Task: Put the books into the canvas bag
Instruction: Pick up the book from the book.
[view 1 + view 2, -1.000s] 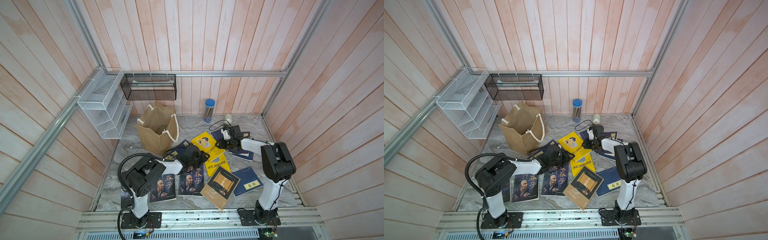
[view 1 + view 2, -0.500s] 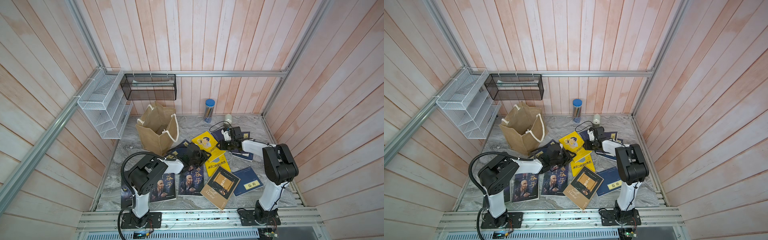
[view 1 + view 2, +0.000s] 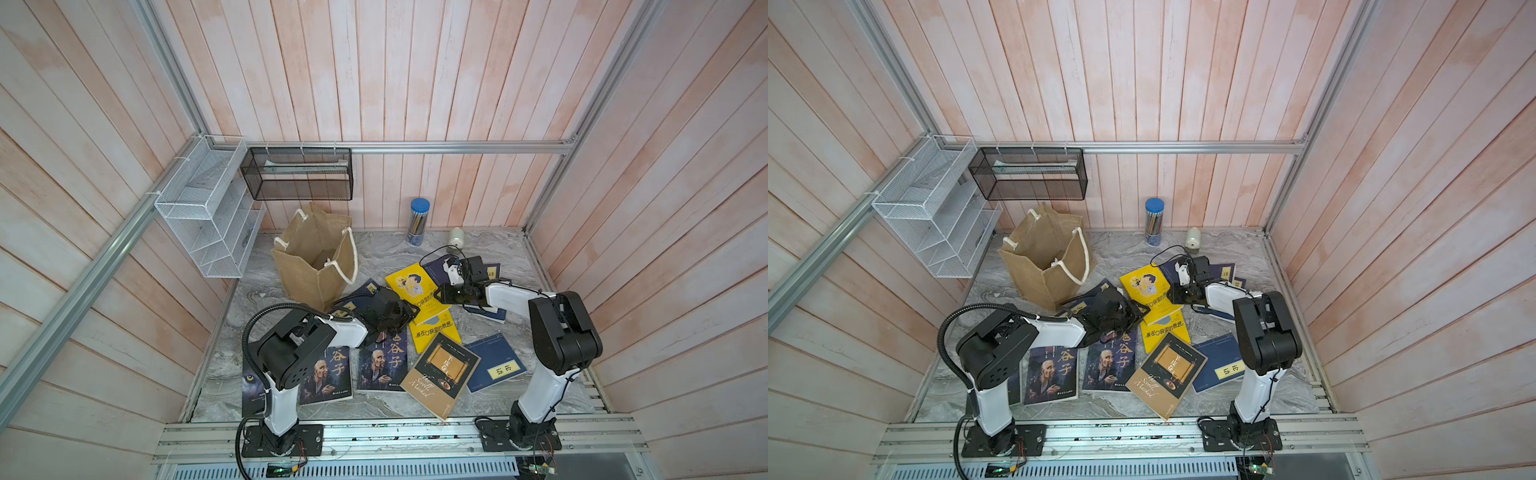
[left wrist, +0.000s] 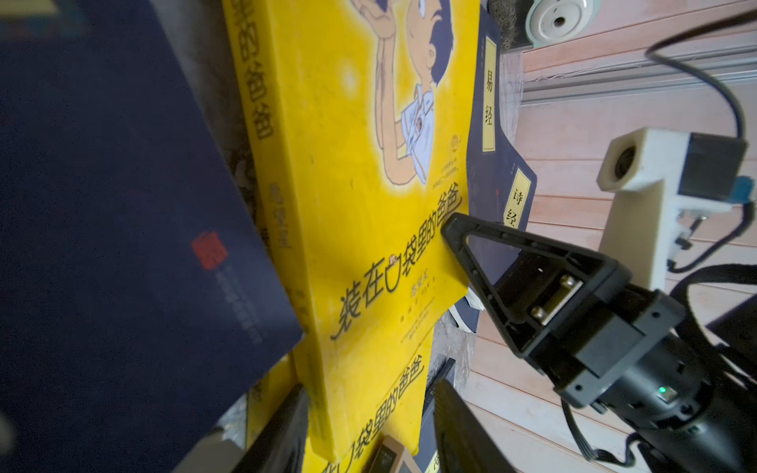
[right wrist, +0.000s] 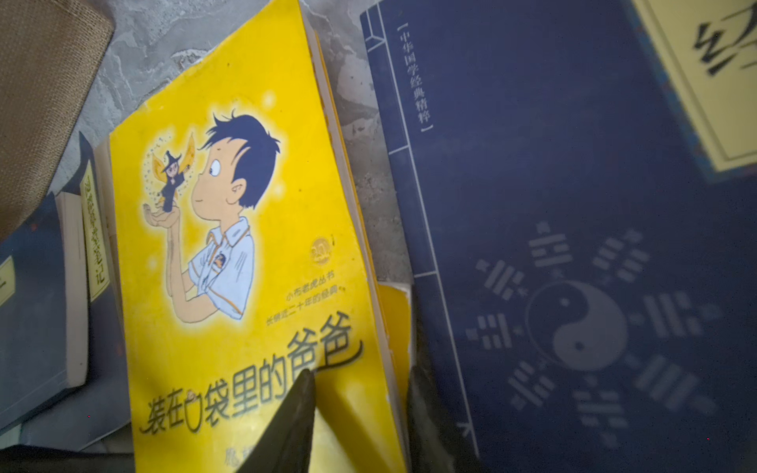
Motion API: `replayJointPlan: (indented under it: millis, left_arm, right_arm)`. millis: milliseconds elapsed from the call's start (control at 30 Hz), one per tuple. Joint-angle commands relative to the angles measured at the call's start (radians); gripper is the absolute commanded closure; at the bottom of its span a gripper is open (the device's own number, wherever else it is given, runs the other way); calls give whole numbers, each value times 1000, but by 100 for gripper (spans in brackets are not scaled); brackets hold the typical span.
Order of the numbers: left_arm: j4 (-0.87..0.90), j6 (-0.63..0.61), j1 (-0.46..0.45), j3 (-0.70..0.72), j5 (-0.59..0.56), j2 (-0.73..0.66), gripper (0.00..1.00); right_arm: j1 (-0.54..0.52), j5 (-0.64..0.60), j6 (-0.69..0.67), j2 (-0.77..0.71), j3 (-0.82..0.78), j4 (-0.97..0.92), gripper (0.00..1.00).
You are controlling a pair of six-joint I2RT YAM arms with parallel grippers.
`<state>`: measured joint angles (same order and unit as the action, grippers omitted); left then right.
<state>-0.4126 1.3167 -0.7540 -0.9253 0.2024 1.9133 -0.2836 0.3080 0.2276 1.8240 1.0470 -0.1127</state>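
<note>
The canvas bag stands upright and open at the back left. Books lie scattered in front of it. A yellow cartoon book tops another yellow one. My right gripper is closing on the top yellow book's near right corner, one finger lying on the cover. My left gripper is open, its jaws standing either side of that book's opposite lower corner. Two portrait books, a brown-black book and a navy book lie nearer the front.
A white wire rack and a black mesh basket hang on the back left walls. A blue-lidded pencil jar and a small white cylinder stand by the back wall. More navy books lie under the right arm.
Both arms have stayed almost where they were. The right jaws have narrowed onto the yellow book's corner, and the left jaws have narrowed a little.
</note>
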Motion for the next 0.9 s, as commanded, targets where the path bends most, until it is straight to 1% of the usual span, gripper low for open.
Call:
replayJointPlan:
  millis: [0,67,133,200,300,367,467,533,667,733,767,800,867]
  left_arm:
    - [-132,44,-5,-4,16,50,48]
    - [-190,60,-5,-7,34,65,48]
    - [-212,54,-5,-15,42,63,48]
    - [-207,34,-7,-18,35,41,56]
    - [-169,-12,-7,-23,10,-13,69]
    - [-129,-50,-7,-34,-4,-44,75]
    - [-65,-99,-6,-67,-5,-58,76]
    - [-46,-106,-7,-80,-1,-50,75]
    - [-46,-103,2,-121,51,1,67]
    - [-32,-119,2,-148,73,28,67]
    - [-23,-124,5,-161,83,39,70]
    - [-18,-127,8,-164,91,44,75]
    - [-18,-141,11,-158,95,31,87]
  right_arm:
    - [-21,7,-26,-1,-30,-106,64]
    - [-21,14,-31,2,-30,-108,65]
    - [-21,23,-34,1,-31,-108,66]
    - [-21,31,-31,1,-35,-107,66]
    - [-21,43,-23,-10,-40,-105,67]
    - [-24,51,-13,-28,-45,-105,68]
    - [-30,51,0,-74,-70,-95,69]
    - [-32,50,12,-107,-85,-89,69]
    - [-32,49,29,-160,-115,-79,69]
    - [-34,36,38,-179,-134,-65,69]
    - [-34,26,45,-191,-143,-59,69]
    - [-34,18,50,-201,-147,-62,69]
    - [-33,-3,56,-239,-151,-80,68]
